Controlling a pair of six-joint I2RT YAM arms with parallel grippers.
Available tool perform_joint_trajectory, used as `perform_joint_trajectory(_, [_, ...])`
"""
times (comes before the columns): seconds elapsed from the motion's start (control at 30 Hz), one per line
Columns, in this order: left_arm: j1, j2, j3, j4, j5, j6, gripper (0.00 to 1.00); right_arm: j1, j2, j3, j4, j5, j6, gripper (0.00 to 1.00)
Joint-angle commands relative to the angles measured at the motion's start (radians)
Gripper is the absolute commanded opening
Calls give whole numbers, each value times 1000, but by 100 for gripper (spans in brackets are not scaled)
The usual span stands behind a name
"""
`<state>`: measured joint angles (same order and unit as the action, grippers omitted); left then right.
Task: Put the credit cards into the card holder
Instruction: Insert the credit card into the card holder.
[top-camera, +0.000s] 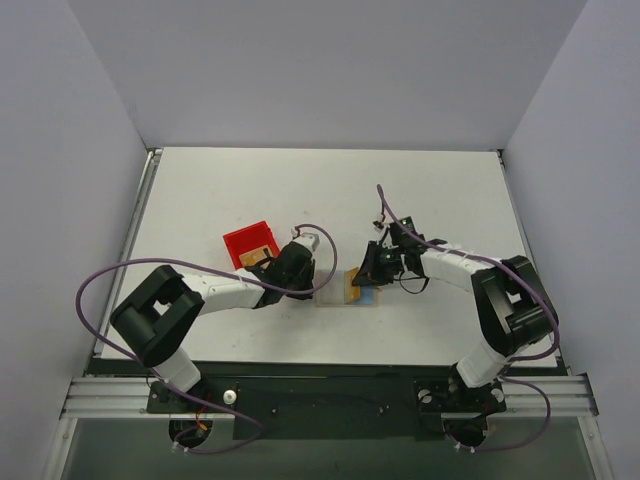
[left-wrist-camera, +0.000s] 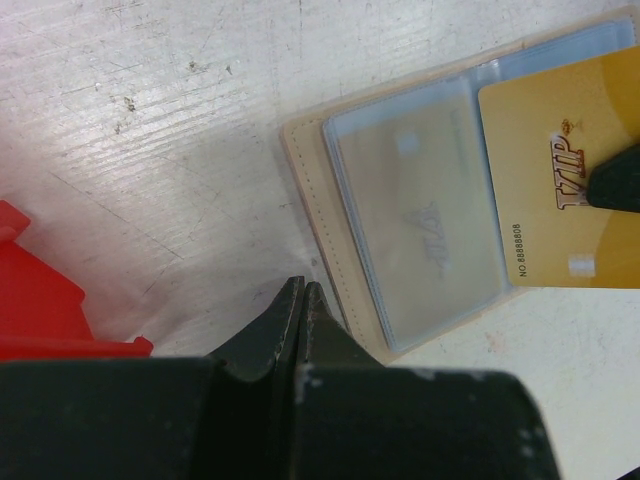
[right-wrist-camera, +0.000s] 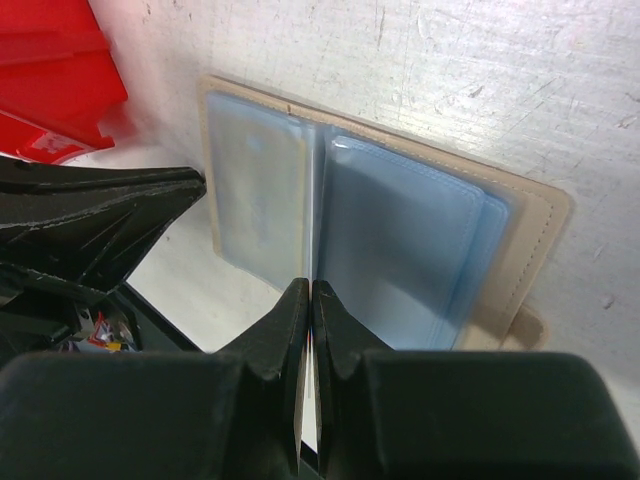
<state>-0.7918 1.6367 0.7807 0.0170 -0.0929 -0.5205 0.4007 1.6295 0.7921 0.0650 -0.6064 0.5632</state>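
The card holder (left-wrist-camera: 310, 190) lies open on the surface (left-wrist-camera: 150, 120) between my arms. My left fingers (left-wrist-camera: 282, 325) are pressed together at its edge; the right fingers (right-wrist-camera: 285, 320) are together too, their tips gripping a gold credit card (left-wrist-camera: 560, 150) over the holder's other half.

The left arm (top-camera: 215, 292) and right arm (top-camera: 470, 268) match: white tubular links between bulky black joint housings, the largest a blocky black elbow. A purple cable (top-camera: 150, 262) trails loosely along each, from base to wrist, and thinner black wires hang near the right wrist. Both bases are black, with small silver screws, on a black plate (top-camera: 310, 405) fixed to a silver slotted rail (top-camera: 100, 398). The left tool (left-wrist-camera: 303, 288) and right tool (right-wrist-camera: 308, 288) have matte black fingers tapering to sharp tips, lightly scuffed and dust-specked.
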Motion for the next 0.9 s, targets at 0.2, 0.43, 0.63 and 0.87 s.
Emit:
perform_joint_trajectory(0.2, [3, 17, 29, 40, 18, -7, 0, 4, 27, -13, 53, -18, 18, 0])
perform_joint_trajectory(0.43, [3, 21, 31, 41, 19, -7, 0, 6, 29, -16, 64, -27, 23, 0])
perform_joint_trajectory(0.63, [5, 22, 32, 38, 19, -7, 0, 4, 13, -21, 65, -23, 27, 0])
perform_joint_trajectory(0.87, [3, 22, 31, 38, 18, -9, 0, 3, -26, -27, 61, -9, 32, 0])
